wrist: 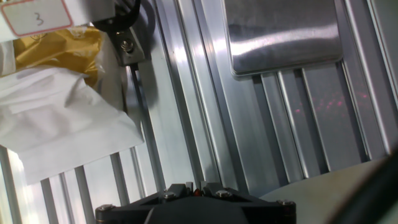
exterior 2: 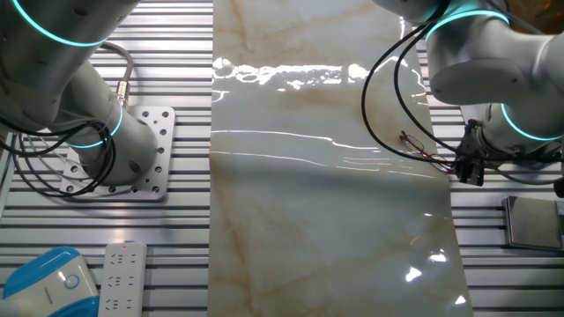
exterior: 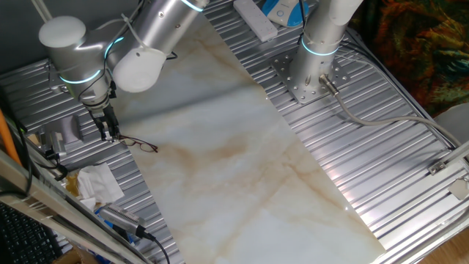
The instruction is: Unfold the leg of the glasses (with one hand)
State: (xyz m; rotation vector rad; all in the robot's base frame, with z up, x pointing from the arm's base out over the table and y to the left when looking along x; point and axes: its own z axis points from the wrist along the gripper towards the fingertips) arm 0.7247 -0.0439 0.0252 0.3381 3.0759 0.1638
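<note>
The glasses [exterior: 141, 144] lie at the left edge of the marble sheet [exterior: 242, 147], a thin dark reddish wire frame with clear lenses. The other fixed view shows the glasses [exterior 2: 418, 147] near that sheet's right edge. My gripper [exterior: 110, 133] stands just off the sheet over the ribbed metal, at the outer end of the frame. In the other fixed view the gripper [exterior 2: 468, 173] reaches down beside them. The hand view shows the gripper [wrist: 196, 186] at the bottom edge, jaws almost together on a small reddish piece, which seems to be the leg's tip. The rest of the frame is out of that view.
Crumpled white paper [exterior: 99, 183] and a yellow packet [wrist: 59, 46] lie near the gripper. A flat metal plate [wrist: 283, 34] sits on the ribbed table. A second arm's base [exterior: 311, 73] stands at the far side. A white power strip [exterior 2: 119, 277] lies near a blue device [exterior 2: 44, 280].
</note>
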